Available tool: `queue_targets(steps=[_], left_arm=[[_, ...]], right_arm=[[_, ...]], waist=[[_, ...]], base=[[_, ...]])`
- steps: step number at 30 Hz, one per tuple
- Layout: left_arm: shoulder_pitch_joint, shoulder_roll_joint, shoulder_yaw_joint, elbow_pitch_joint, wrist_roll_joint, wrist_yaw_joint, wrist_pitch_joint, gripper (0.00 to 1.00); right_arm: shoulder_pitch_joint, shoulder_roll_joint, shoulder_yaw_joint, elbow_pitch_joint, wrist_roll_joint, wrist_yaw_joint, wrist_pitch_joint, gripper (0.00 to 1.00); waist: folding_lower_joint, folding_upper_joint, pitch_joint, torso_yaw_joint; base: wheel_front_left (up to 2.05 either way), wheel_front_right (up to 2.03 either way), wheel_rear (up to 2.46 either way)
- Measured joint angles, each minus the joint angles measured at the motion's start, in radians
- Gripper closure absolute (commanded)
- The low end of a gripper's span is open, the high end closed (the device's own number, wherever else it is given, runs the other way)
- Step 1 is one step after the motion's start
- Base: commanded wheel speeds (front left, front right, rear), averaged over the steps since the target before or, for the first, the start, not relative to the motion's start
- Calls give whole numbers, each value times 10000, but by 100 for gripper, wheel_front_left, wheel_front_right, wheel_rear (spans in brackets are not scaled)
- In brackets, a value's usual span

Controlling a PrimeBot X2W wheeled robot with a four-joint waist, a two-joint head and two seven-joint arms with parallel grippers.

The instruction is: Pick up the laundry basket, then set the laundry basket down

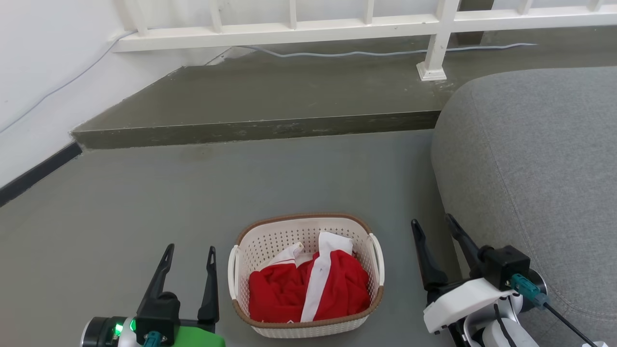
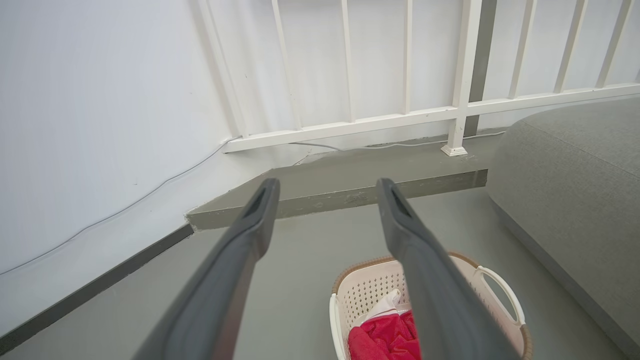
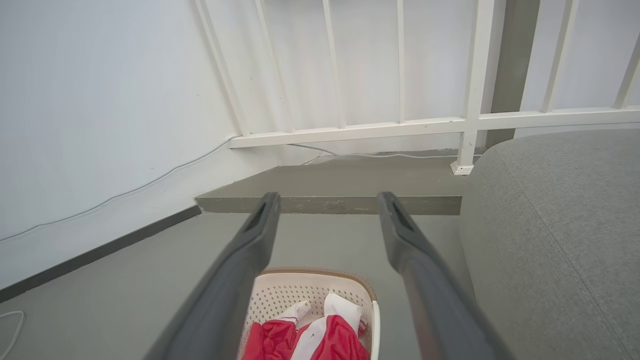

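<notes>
Fingers (image 1: 159,279) wide apart on left gripper (image 1: 190,249), nothing between them. Same on right gripper (image 1: 432,220): spread, empty. Both above floor (image 1: 193,193), one to each side of basket (image 1: 289,236), touching neither wall nor handles. Basket upright on floor between them, red-and-white garment (image 1: 289,289) heaped inside.

Along left gripper (image 2: 327,184): basket (image 2: 365,290) low and to the right, partly behind one finger, far handle (image 2: 502,297) plain as an open white loop, garment (image 2: 380,335) at the bottom edge.

Along right gripper (image 3: 328,196): basket (image 3: 300,292) low between the fingers, brown rim clear, garment (image 3: 335,340) inside; thin white cord (image 3: 10,320) on floor at lower left corner.

From head: both handles at once, grey sofa (image 1: 530,168) just beside right gripper, raised step (image 1: 265,130) beyond basket, white railing (image 1: 289,36) on it, grey cable (image 1: 361,52) along its foot.
</notes>
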Motion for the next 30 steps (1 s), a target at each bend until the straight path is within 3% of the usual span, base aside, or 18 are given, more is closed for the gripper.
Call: queue_targets(steps=[30], left_arm=[[42,0,142,-67,-113,69,0,0]], right_arm=[[3,0,-90,-79,2,-59,-2,0]], waist=[[0,0,187,0]], base=[[0,0,0]])
